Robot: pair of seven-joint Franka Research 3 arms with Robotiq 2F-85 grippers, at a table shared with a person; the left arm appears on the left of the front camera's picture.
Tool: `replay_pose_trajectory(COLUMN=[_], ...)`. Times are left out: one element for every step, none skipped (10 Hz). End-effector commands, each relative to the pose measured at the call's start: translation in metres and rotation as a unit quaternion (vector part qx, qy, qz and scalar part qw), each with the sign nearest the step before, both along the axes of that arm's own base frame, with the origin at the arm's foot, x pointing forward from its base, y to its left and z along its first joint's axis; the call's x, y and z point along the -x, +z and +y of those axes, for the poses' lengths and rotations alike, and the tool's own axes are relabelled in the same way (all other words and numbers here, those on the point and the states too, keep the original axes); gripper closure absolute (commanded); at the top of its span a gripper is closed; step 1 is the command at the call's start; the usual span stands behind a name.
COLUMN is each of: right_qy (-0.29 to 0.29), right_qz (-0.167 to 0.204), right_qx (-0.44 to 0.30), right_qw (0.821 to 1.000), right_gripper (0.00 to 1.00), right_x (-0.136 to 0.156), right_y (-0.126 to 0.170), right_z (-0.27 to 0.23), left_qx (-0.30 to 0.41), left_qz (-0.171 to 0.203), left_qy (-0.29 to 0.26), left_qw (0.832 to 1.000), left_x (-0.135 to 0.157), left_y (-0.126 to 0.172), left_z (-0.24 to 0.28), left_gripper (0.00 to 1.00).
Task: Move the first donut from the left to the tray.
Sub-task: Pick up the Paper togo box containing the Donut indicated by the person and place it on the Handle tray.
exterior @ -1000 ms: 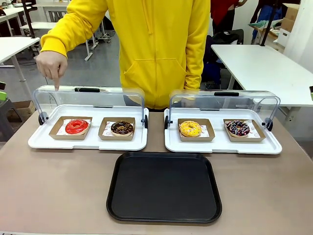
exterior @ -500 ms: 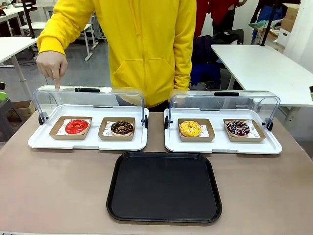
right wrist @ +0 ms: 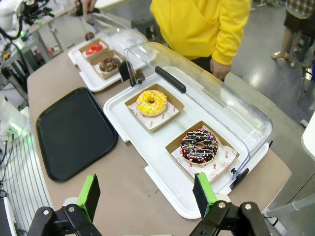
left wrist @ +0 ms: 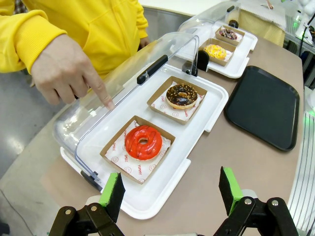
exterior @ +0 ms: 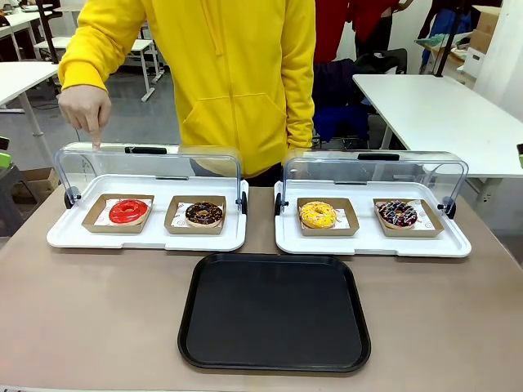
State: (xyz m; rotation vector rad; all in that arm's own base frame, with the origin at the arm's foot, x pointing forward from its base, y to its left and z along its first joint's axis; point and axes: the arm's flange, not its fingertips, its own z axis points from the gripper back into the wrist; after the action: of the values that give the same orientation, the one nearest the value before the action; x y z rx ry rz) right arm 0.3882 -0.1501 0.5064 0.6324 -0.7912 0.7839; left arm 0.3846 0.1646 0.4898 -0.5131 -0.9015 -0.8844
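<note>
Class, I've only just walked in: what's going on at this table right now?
A person's hand points down at the clear lid over the red donut, which sits in its cardboard holder on the left white tray. It is not yet on the black tray. The left end effector hovers open near that donut, touching nothing. The right end effector hangs open to the right of the other white tray.

White tables (exterior: 433,114), grey floor (exterior: 143,122)

On the brown table (exterior: 98,310), a white plastic tray with clear domed lid (exterior: 147,243) holds a chocolate-glazed donut (exterior: 203,213). A second such tray (exterior: 372,247) beside it carries a yellow-glazed donut (exterior: 317,214) and a dark sprinkled donut (exterior: 397,214).
</note>
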Motion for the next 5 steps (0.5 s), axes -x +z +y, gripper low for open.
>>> replay_pose_trajectory(right_qy=[0.005, 0.005, 0.005, 0.005, 0.005], right_qz=[-0.016, -0.016, -0.016, -0.016, -0.016], right_qx=[-0.006, -0.006, -0.006, -0.006, -0.006], right_qw=[1.000, 1.000, 1.000, 1.000, 1.000], right_gripper=[0.00, 0.00, 0.00, 0.00, 0.00], right_x=[-0.004, -0.004, -0.004, -0.004, -0.004], right_y=[0.002, 0.002, 0.002, 0.002, 0.002], right_z=[-0.001, -0.001, -0.001, -0.001, -0.001], left_qx=[0.007, 0.007, 0.000, -0.049, -0.104], left_qz=[-0.014, -0.014, 0.000, -0.012, -0.037], left_qy=[-0.006, -0.006, 0.000, -0.009, -0.008], left_qw=[1.000, 1.000, 1.000, 0.999, 0.994], left_x=[-0.002, -0.002, 0.000, -0.002, -0.002], left_y=[0.000, 0.000, 0.000, 0.013, 0.026], left_z=[0.001, 0.001, 0.000, -0.010, -0.026], left_gripper=[0.00, 0.00, 0.00, 0.00, 0.00])
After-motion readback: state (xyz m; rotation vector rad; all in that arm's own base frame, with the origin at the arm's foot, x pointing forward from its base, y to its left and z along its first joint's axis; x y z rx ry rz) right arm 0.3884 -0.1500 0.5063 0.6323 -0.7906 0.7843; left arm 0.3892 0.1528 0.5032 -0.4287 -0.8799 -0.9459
